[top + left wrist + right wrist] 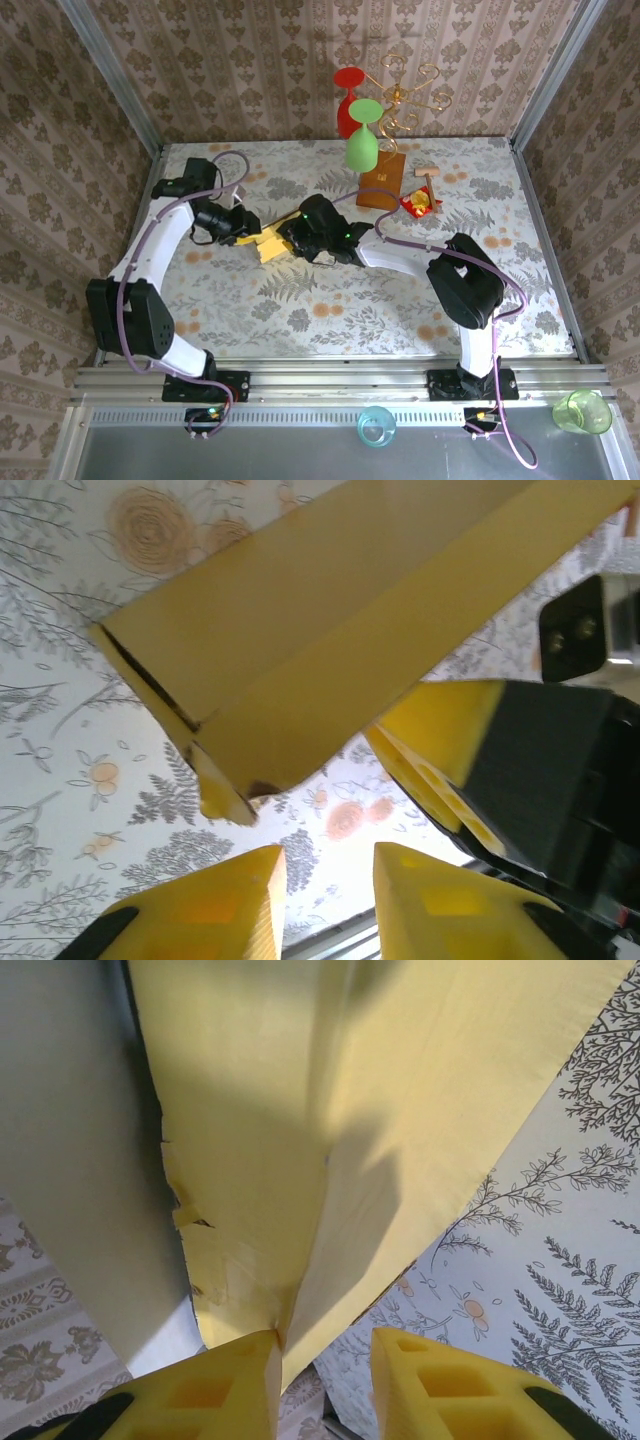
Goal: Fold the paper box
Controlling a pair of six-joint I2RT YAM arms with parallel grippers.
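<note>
Top external: thin mustard-yellow cardboard paper box point(270, 246) lies left of the brown wooden block point(381, 187). Left gripper point(328, 895) is released; right gripper point(325, 1375) straddles its crease, unclenched. Best to pinch squarely on that fold.
</note>
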